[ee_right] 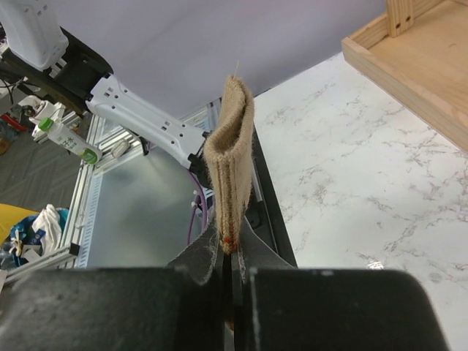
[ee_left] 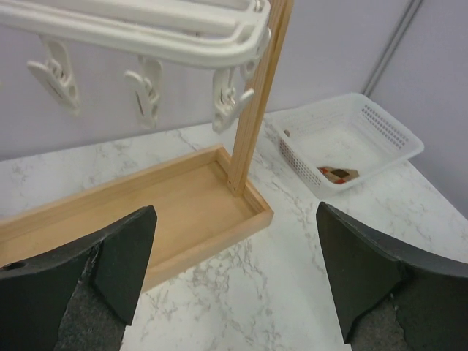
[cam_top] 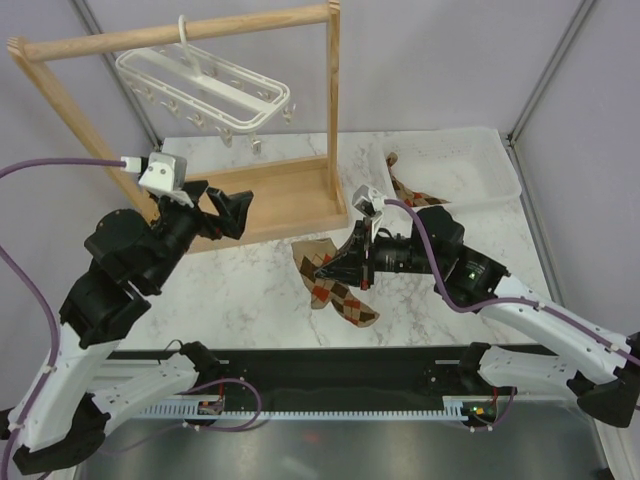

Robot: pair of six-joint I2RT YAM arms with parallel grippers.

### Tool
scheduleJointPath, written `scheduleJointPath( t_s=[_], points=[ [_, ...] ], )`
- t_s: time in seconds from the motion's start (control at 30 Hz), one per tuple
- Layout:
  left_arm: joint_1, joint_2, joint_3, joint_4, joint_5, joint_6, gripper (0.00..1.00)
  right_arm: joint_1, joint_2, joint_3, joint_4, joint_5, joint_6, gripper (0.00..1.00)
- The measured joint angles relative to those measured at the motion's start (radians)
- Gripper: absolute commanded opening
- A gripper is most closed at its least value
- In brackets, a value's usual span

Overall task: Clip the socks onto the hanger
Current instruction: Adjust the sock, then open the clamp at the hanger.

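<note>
Right gripper [cam_top: 332,266] clamped on one sock [cam_top: 345,300] well above the counter [cam_top: 240,300]; hanger [cam_top: 205,85] hangs far up-left, nearer the left gripper [cam_top: 222,205], which is spread apart.

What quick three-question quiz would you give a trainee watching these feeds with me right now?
1. True or false: the left pincer is open and empty.
2. Where does the second sock lie? A in the basket; B on the hanger; C in the wooden tray.
3. Fill in: the right pincer is shut on a ____.
Key: 1 true; 2 A; 3 sock.
</note>
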Motion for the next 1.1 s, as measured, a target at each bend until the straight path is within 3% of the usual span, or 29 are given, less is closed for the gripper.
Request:
scheduleJointPath(
  t_s=[0.2,0.3,0.4,0.57,0.73,0.97,1.1],
  points=[
    [0.077,0.139,0.061,0.102,0.074,0.067,0.78,0.000,-0.068,0.000,-0.010,-0.013,-0.034,0.00],
    [0.157,0.181,0.071,0.116,0.169,0.074,0.57,0.000,-0.102,0.005,-0.013,-0.031,-0.052,0.00],
    [0.251,0.209,0.098,0.118,0.283,0.074,0.50,0.000,-0.114,0.015,-0.015,-0.039,-0.067,0.00],
    [0.403,0.240,0.160,0.131,0.518,0.025,0.53,0.000,-0.138,0.016,-0.026,-0.042,-0.085,0.00],
    [0.438,0.251,0.167,0.140,0.678,-0.016,0.54,0.000,-0.144,0.024,-0.034,-0.042,-0.092,0.00],
    [0.452,0.276,0.183,0.132,0.740,-0.038,0.63,0.000,-0.144,0.042,-0.039,-0.048,-0.092,0.00],
    [0.453,0.303,0.208,0.119,0.739,-0.046,0.76,0.000,-0.144,0.047,-0.040,-0.050,-0.092,0.00]
  ],
)
